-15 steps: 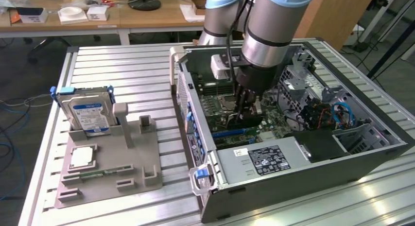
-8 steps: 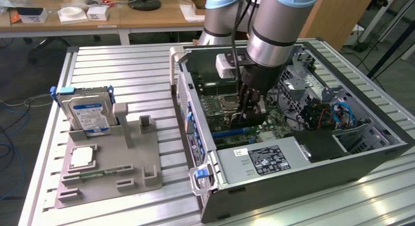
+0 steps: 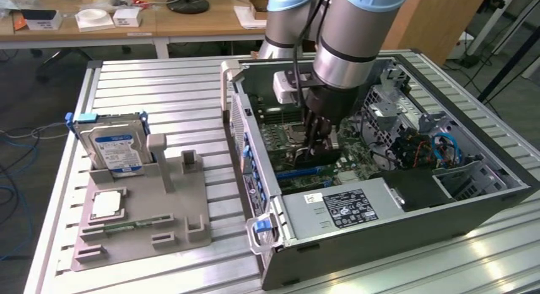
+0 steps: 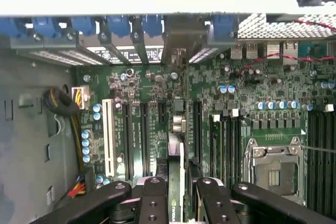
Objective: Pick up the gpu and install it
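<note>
Pincer clenched on the gpu, mid-install
I hold it over the motherboard; seating needs a square descent

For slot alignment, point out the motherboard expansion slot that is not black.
The white slot, the long one beside the row of blue capacitors; the long slots between it and the gripped gpu are black.

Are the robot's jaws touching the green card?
Touching. The wrist view shows the gpu edge-on between the jaws, with one pressed against each side of it.
</note>
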`<move>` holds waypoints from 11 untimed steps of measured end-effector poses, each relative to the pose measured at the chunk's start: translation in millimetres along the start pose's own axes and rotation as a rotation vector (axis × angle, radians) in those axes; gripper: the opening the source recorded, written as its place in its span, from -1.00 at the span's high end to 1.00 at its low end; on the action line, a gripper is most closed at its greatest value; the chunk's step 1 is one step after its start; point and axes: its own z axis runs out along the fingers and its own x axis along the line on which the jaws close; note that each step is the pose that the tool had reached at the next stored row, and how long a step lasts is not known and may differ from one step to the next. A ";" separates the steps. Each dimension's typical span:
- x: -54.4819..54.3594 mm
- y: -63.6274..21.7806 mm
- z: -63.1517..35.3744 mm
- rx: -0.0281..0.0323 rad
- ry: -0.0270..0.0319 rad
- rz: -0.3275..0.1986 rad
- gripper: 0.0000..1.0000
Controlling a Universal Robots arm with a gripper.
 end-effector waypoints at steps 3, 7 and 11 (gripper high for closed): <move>0.1 0.2 1.6 -0.0006 0.0003 0.001 0.48; 0.1 -0.4 3.8 -0.0007 0.0003 0.001 0.48; -0.1 -2.3 4.1 -0.0010 -0.0023 0.001 0.48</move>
